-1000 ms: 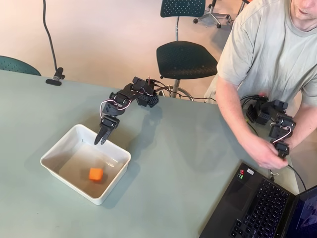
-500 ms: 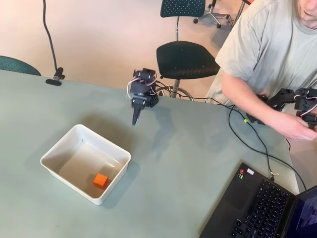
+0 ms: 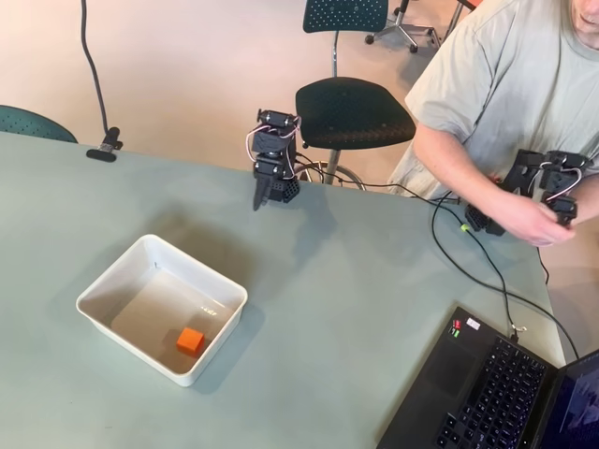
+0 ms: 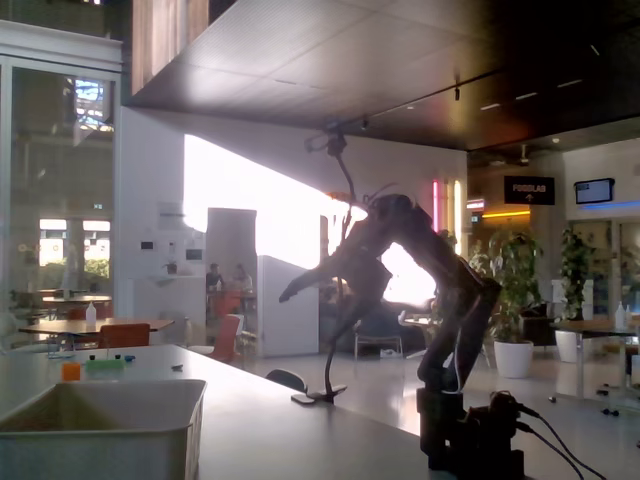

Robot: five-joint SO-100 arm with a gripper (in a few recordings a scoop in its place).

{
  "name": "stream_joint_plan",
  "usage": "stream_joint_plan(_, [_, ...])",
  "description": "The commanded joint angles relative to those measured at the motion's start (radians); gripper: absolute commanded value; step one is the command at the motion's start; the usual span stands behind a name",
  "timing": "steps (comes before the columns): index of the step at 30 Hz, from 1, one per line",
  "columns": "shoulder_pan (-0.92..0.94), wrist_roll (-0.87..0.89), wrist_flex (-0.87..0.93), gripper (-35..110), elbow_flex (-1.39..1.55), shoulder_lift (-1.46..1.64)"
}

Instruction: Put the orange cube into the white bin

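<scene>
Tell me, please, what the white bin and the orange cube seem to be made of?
The white bin looks like moulded plastic with a smooth, slightly glossy finish: rounded corners, a thin rim and small glints on its floor suggest this. The orange cube, lying inside it, has a uniform matte colour and crisp edges, so perhaps plastic, foam or painted wood; the overhead view leaves that open.

Small orange cube [image 3: 190, 340] flat inside shallow white bin [image 3: 110, 277], near its front wall.

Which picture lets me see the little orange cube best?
The overhead view. From above, the orange cube sits in plain sight on the floor of the white bin. The fixed view looks from the side, so the bin's near wall hides what lies inside.
</scene>
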Motion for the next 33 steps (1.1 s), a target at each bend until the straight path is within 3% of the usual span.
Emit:
stream_joint_plan(1, [0.014,0.008,-0.255,53,0.351,0.259])
stream_joint_plan(5, [0.003,0.015,-0.572,53,0.818,0.511])
stream_joint_plan(8, [0.005,0.018,-0.692,53,1.032,0.627])
stream_joint_plan(15, [0.009,0.018,-0.699,49,1.201,0.644])
stream_joint_plan(27, [0.011,0.018,-0.693,0,1.295,0.661])
stream_joint_plan(33, [0.014,0.017,-0.687,-3,1.296,0.649])
